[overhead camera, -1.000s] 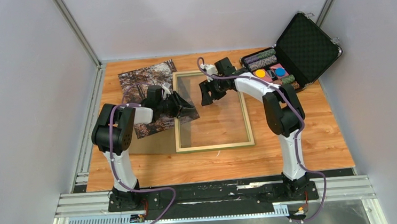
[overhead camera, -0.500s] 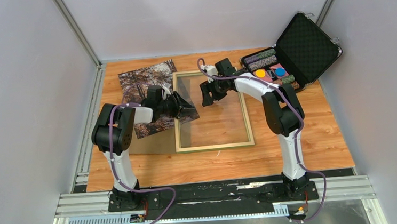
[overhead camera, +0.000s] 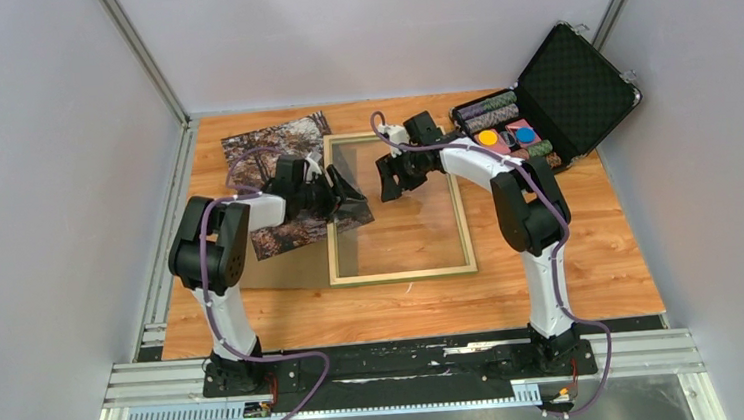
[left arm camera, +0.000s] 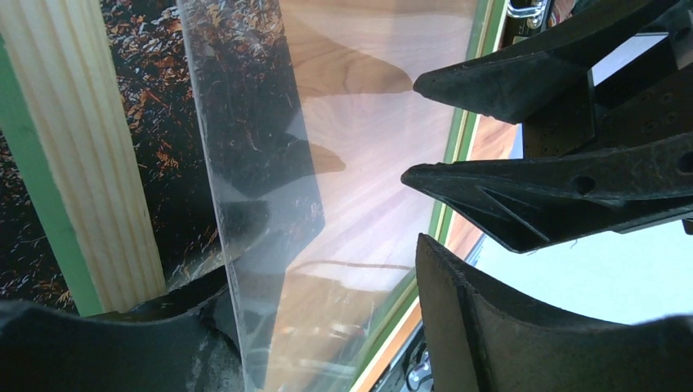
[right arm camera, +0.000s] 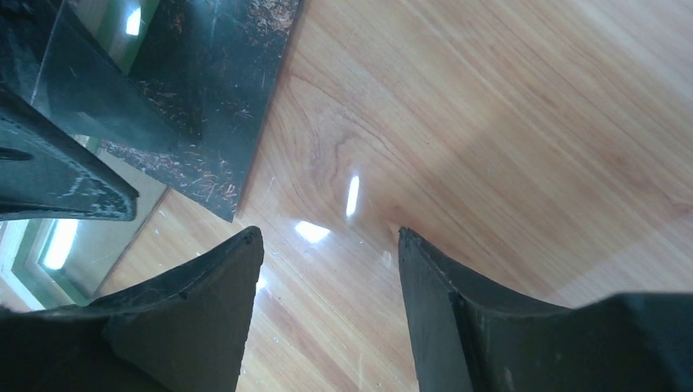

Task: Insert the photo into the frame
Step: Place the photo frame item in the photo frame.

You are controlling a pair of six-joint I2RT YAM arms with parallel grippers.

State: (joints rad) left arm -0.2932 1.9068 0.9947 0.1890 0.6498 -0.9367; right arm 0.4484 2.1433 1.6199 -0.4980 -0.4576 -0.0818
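Note:
The frame (overhead camera: 403, 271) lies flat mid-table, pale wood up, with a clear pane (overhead camera: 404, 217) in it. The photo (overhead camera: 263, 153) lies to its left, and its right corner reaches past the frame's left rail. My left gripper (overhead camera: 344, 188) is open at that rail. In the left wrist view its jaws (left arm camera: 323, 269) straddle the pane's edge (left arm camera: 270, 204) beside the pale rail (left arm camera: 90, 163), with the photo (left arm camera: 147, 49) beneath. My right gripper (overhead camera: 388, 183) is open and empty, low over the pane. The right wrist view (right arm camera: 327, 237) shows the photo's corner (right arm camera: 221, 98).
An open black case (overhead camera: 559, 85) with rolls and coloured discs stands at the back right. A plain brown board (overhead camera: 292, 266) lies under the photo at the frame's front left. Grey walls close in both sides. My two grippers are close together.
My left gripper has barely moved along the frame's left rail. The right arm has barely moved.

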